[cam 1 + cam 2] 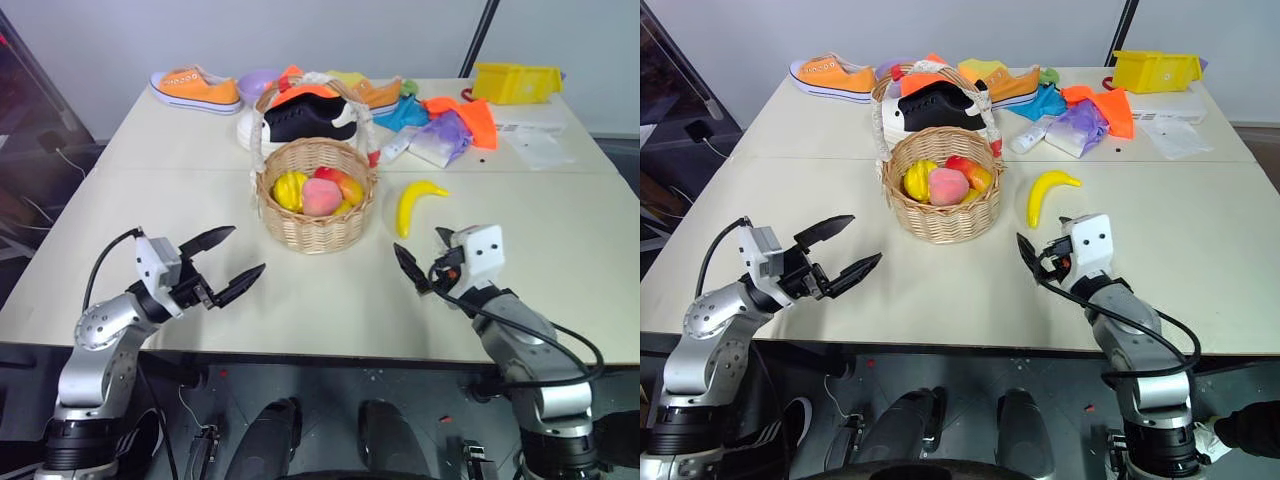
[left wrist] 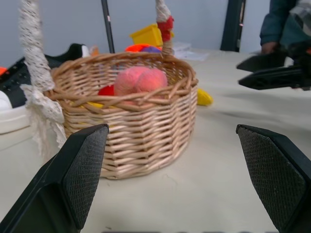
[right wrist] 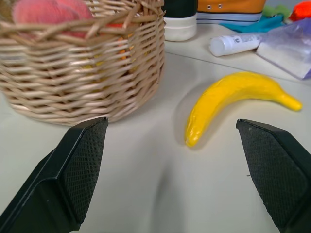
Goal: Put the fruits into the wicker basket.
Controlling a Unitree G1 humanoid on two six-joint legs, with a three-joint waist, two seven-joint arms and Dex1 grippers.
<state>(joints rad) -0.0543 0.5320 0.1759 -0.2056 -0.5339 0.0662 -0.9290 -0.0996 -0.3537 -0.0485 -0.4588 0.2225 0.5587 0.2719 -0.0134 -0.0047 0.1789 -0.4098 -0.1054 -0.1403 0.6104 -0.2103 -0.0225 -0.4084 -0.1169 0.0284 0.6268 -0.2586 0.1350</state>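
While both jaws gape empty, the wicker basket (image 1: 315,215) holds the peach (image 1: 321,198).

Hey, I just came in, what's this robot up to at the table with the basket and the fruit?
It is putting fruit into the wicker basket. The peach already sits in there among other fruit, while the banana lies on the table to the basket's right. Both the left gripper and the right gripper are open and empty; the right one points toward the banana, likely its next pick.
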